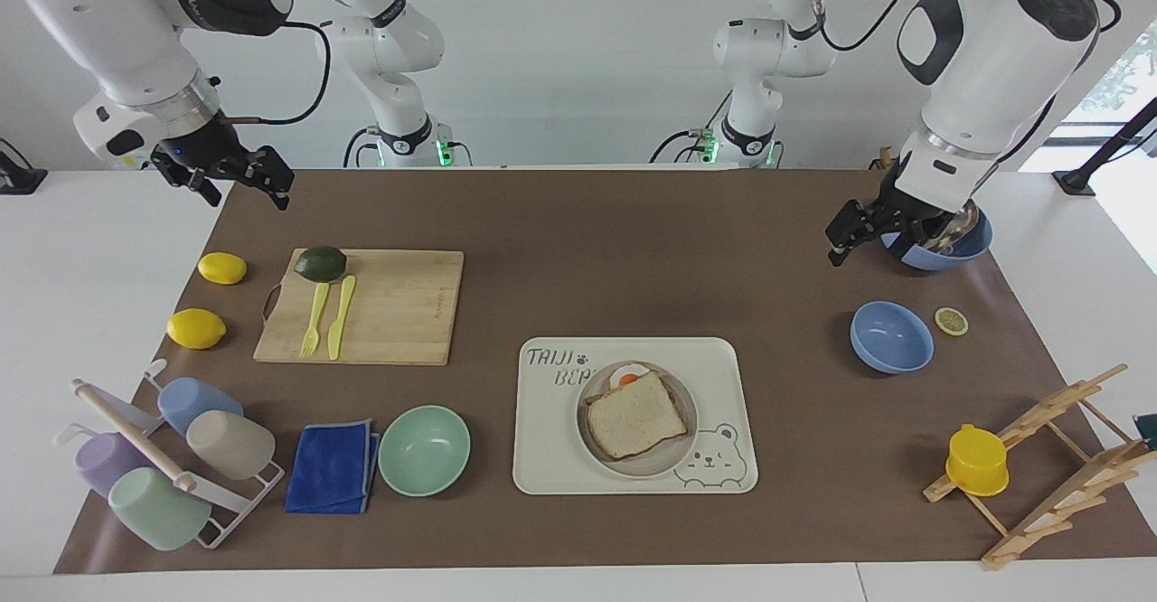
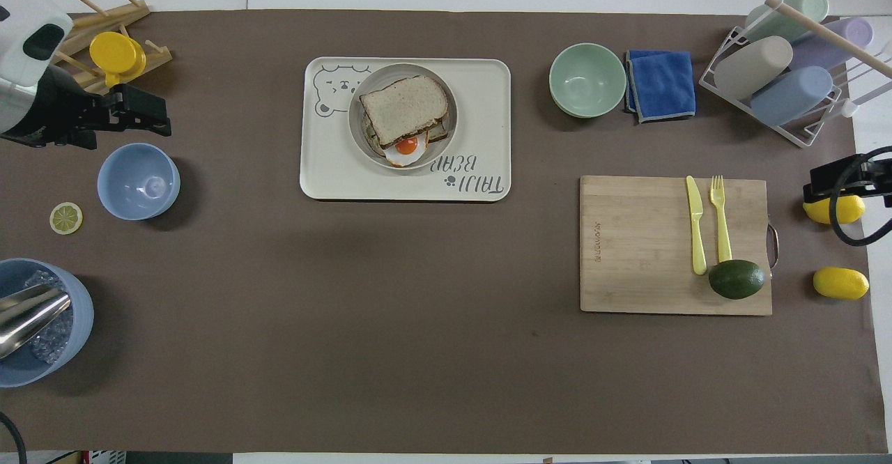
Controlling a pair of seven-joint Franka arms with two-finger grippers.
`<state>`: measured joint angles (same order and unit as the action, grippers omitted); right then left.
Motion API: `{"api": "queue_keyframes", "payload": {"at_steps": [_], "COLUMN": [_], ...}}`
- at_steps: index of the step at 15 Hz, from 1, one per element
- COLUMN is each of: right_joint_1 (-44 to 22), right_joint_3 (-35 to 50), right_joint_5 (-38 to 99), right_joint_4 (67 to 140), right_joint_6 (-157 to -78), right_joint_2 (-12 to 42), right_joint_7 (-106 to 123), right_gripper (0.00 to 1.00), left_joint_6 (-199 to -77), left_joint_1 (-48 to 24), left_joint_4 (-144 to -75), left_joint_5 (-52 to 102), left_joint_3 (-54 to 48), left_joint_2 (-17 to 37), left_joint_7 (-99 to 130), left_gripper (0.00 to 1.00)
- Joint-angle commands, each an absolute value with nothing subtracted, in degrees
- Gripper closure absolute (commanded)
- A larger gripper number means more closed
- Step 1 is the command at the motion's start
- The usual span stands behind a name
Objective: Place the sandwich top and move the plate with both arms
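The sandwich top lies flat on the bread slice with the fried egg, on the round plate. The plate stands on the cream bear tray. In the overhead view the sandwich top covers most of the plate, and the egg yolk peeks out at the side nearer the robots. My left gripper is open and empty, raised over the mat at the left arm's end, well apart from the tray; it also shows in the overhead view. My right gripper is open and empty, and waits raised over the mat's edge at the right arm's end.
An empty blue bowl, a lemon slice, a blue bowl with a metal scoop and a wooden rack with a yellow cup are at the left arm's end. A mint bowl, blue cloth, cutting board, two lemons and a cup rack are toward the right arm's end.
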<state>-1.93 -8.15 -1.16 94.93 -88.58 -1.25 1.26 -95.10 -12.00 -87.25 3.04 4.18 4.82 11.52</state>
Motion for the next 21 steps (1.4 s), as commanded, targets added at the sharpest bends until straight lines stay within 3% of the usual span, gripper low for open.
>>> {"api": "queue_keyframes", "payload": {"at_steps": [1,7,11,15,21], "right_joint_1": [-1.67,-1.67,-2.02,-2.29,-2.29], "right_joint_3": [-8.00,-8.00,-7.91,-7.65,-7.65], "right_joint_5": [-0.44,-0.44,0.08,0.44,0.44], "right_joint_4": [96.24,96.24,96.06,95.45,95.27], "right_joint_6": [-89.12,-89.12,-89.47,-89.47,-89.30], "right_joint_2": [-2.29,-2.29,-2.20,-2.11,-2.02], "right_joint_7": [2.20,2.20,2.29,2.29,2.29], "right_gripper": [0.00,0.00,0.00,0.00,0.00], "left_joint_6": [-90.55,-86.04,-87.55,-82.45,-84.90], "left_joint_1": [-11.95,-11.69,-6.08,-5.54,-4.31], "left_joint_4": [-88.59,-93.42,-92.73,-88.95,-91.93], "left_joint_5": [1.41,1.49,1.50,1.23,1.49], "left_joint_3": [4.04,3.52,-2.62,-2.99,-4.13], "left_joint_2": [1.07,-2.99,-2.20,-1.50,-2.64], "left_joint_7": [11.07,10.72,9.15,9.05,8.96], "left_gripper": [0.00,0.00,0.00,0.00,0.00]}}
